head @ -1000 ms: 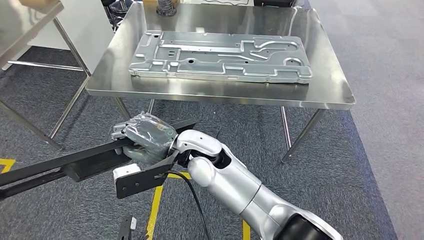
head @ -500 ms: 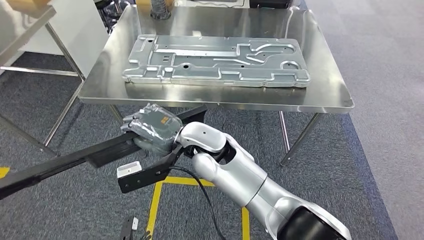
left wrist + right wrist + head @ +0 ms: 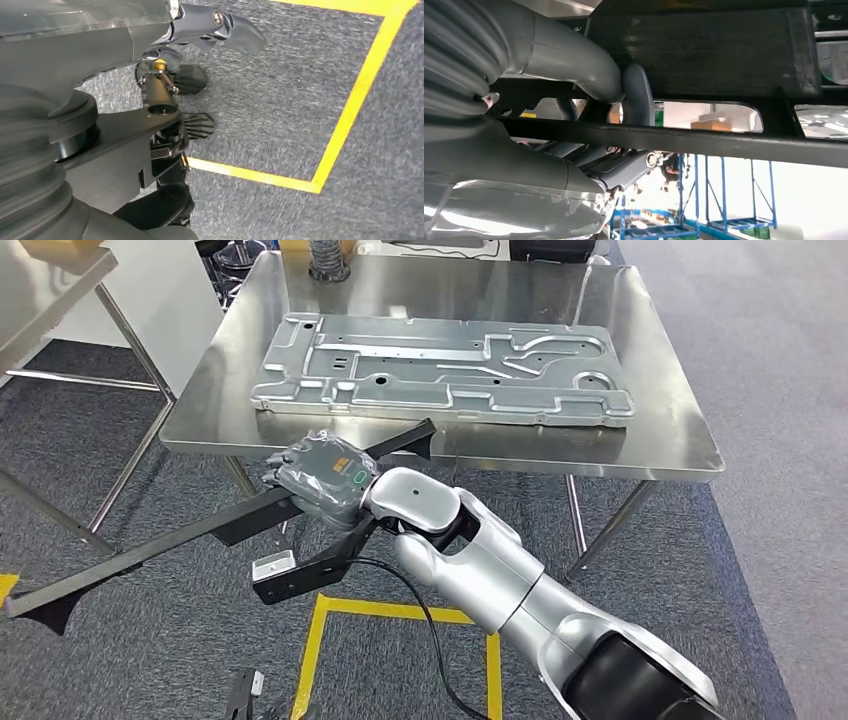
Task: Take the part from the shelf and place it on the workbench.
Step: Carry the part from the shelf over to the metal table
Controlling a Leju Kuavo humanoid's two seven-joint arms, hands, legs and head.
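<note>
the long black part (image 3: 190, 535) is gripped near its middle by the right hand (image 3: 318, 480) – held just below the workbench's (image 3: 660, 430) front edge. a grey stamped panel (image 3: 440, 370) is laid on top; the left hand is open and empty.

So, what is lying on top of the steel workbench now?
A large stamped metal panel lies flat on the workbench. A dark object stands at the far edge, partly cut off.

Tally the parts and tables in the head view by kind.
Black bar-shaped part, held by the right robot hand: 1
Stamped silver metal panel on the workbench: 1
Steel tables: 2, the workbench and another table
Total: 4
</note>
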